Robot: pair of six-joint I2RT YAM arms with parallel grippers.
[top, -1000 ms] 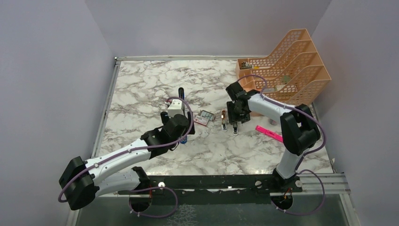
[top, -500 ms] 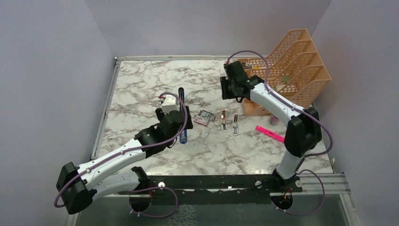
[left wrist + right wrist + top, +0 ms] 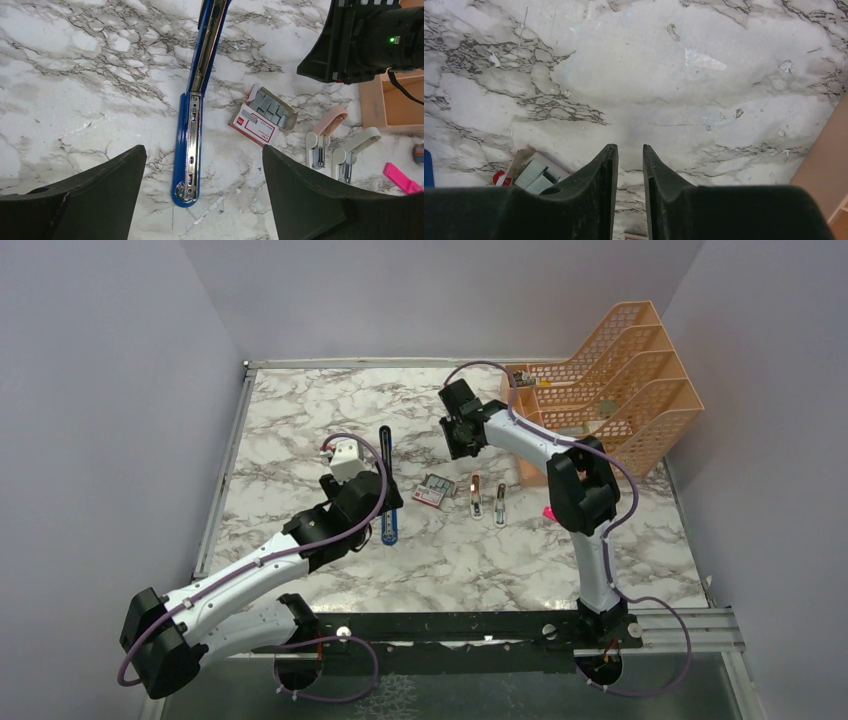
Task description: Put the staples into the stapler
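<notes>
left gripper (image 3: 202, 152) hangs spread wide and empty over the stapler (image 3: 193, 131), which lies opened out flat on the marble table (image 3: 75, 75), metal channel up, its arm pointing to 12 o'clock. the staples (image 3: 263, 114), box open, sit near it at 3 o'clock, not touching. right gripper (image 3: 630, 155), fingers almost pressed together on nothing, hovers over marble at 12 o'clock of the staples.

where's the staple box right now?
Top view: the staples lie mid-table, box open, just right of the opened stapler and left of two small clip-like tools.
</notes>
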